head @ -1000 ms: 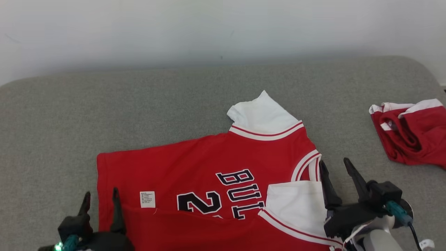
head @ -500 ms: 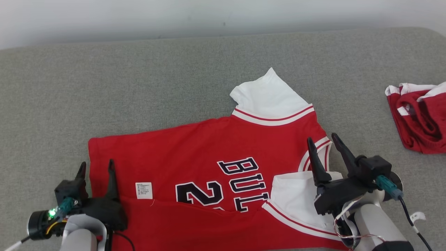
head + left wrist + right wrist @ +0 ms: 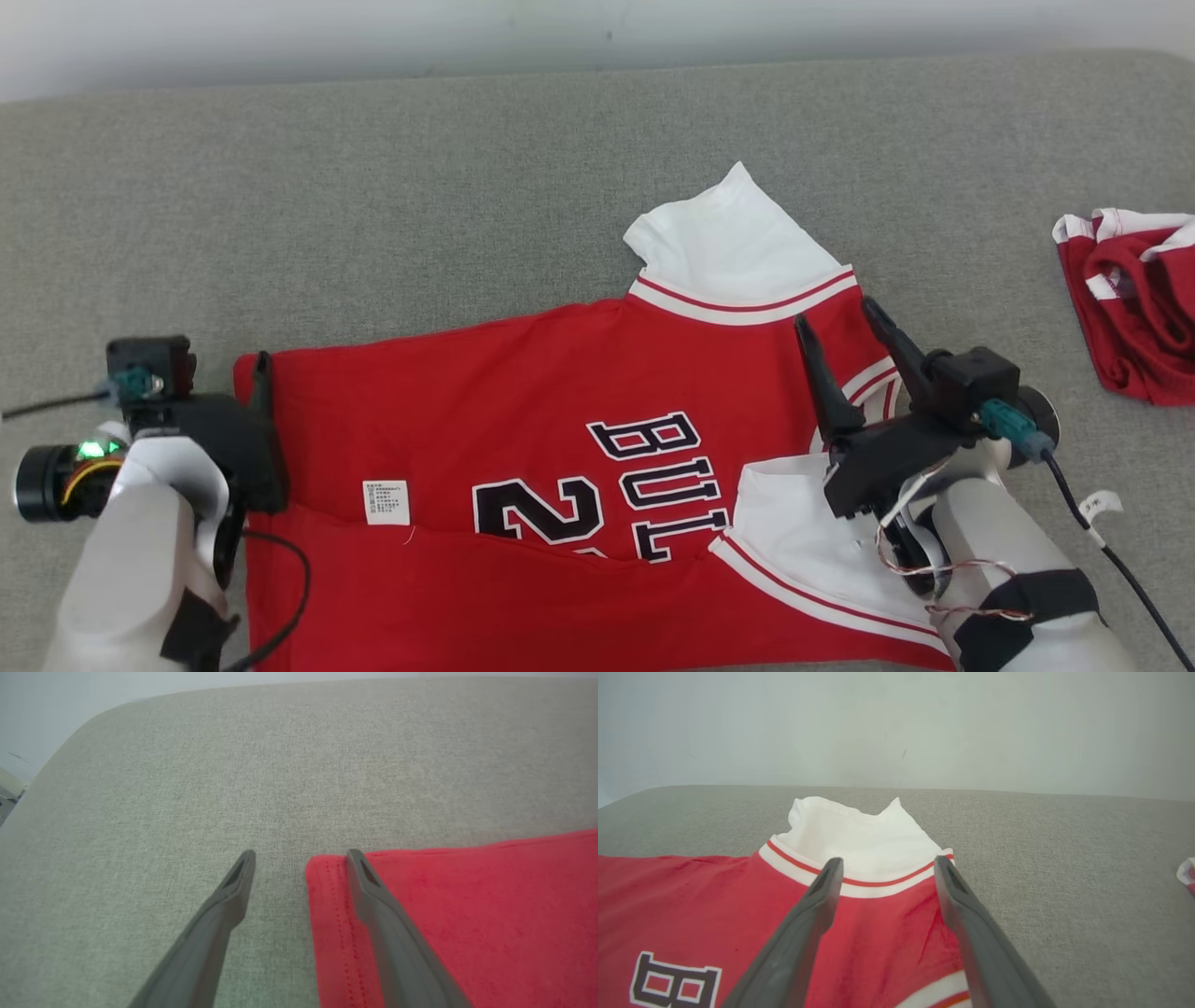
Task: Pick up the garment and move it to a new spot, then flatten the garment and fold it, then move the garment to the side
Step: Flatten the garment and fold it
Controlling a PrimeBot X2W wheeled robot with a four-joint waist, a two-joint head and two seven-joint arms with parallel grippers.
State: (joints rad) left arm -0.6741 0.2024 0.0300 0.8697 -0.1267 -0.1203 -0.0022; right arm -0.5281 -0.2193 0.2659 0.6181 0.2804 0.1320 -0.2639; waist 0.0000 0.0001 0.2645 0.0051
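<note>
A red jersey (image 3: 523,392) with black lettering and white sleeves lies flat on the grey cushion (image 3: 467,187), its near edge folded up over the front. The near sleeve (image 3: 794,523) is turned in over the chest, while the far sleeve (image 3: 738,243) sticks out. My left gripper (image 3: 238,366) is open at the hem's far left corner. In the left wrist view the left gripper (image 3: 301,856) straddles that corner of the jersey (image 3: 467,905). My right gripper (image 3: 836,313) hovers open over the shoulder; in its wrist view this right gripper (image 3: 888,861) points at the far sleeve (image 3: 854,835).
A second red and white garment (image 3: 1134,299) lies bunched at the right edge of the cushion, and a bit of it (image 3: 1188,872) shows in the right wrist view. A pale wall (image 3: 560,28) runs behind the cushion. Bare grey fabric stretches left and behind the jersey.
The head camera has tilted down, shifting the picture. Both arms have reached farther forward: the left gripper to the hem corner, the right over the shoulder. The jersey lies as before.
</note>
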